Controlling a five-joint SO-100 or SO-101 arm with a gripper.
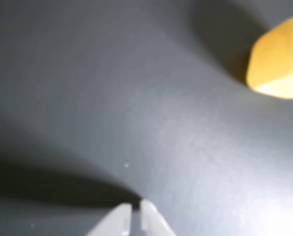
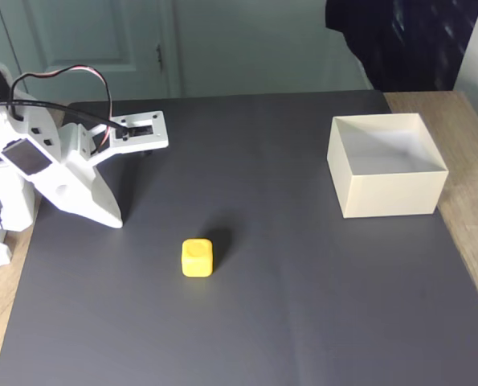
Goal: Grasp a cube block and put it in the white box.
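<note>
We see the gripper (image 2: 114, 219) near the left edge of the dark mat (image 2: 263, 322), tips down on it; in the wrist view its fingers (image 1: 122, 219) sit together, only a sliver between. Nothing held. The cube block (image 2: 197, 257) lies on the mat left of centre, nearer the front edge, apart from the gripper. The white box (image 2: 386, 193) stands at the mat's right edge, toward the back.

Fixed view: a dark mat (image 2: 303, 281) covers the table, mostly bare. The yellow cube block (image 2: 197, 258) stands alone near centre, open mat on every side. The white box (image 2: 386, 165), at two o'clock from it and well apart, is the only raised wall.
</note>
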